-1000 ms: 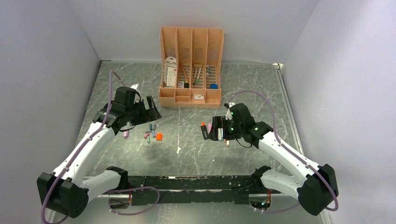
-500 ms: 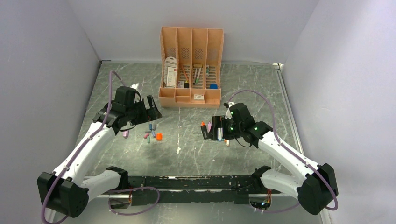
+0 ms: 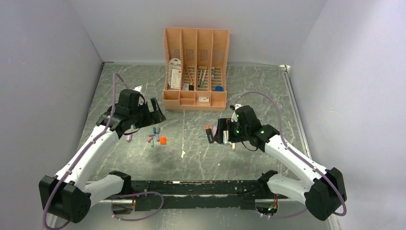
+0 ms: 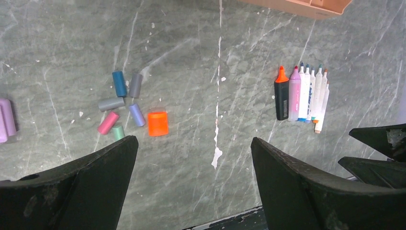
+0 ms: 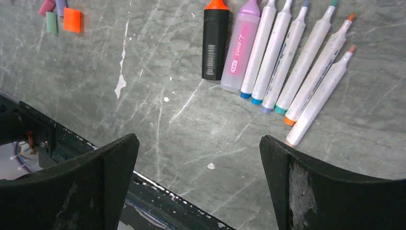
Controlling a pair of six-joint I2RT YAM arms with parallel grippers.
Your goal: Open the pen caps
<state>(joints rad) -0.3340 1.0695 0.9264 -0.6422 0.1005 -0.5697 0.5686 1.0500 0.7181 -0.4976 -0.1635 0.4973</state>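
Several loose pen caps (image 4: 119, 84) lie in a cluster on the grey table: blue, grey, pink, lavender and green ones and a chunkier orange cap (image 4: 158, 123). They also show in the top view (image 3: 155, 136). A row of uncapped markers (image 5: 282, 57) lies to the right, with a black highlighter (image 5: 215, 43) and a pink highlighter (image 5: 239, 52) at its left end. My left gripper (image 4: 193, 143) is open and empty, above the table near the caps. My right gripper (image 5: 198, 139) is open and empty, above the markers.
A peach desk organizer (image 3: 196, 67) with pens and cards stands at the back middle. A purple cap (image 4: 5, 120) lies apart at the far left of the cluster. White scuff marks (image 4: 216, 155) run down the table. A black rail (image 3: 201, 187) edges the near side.
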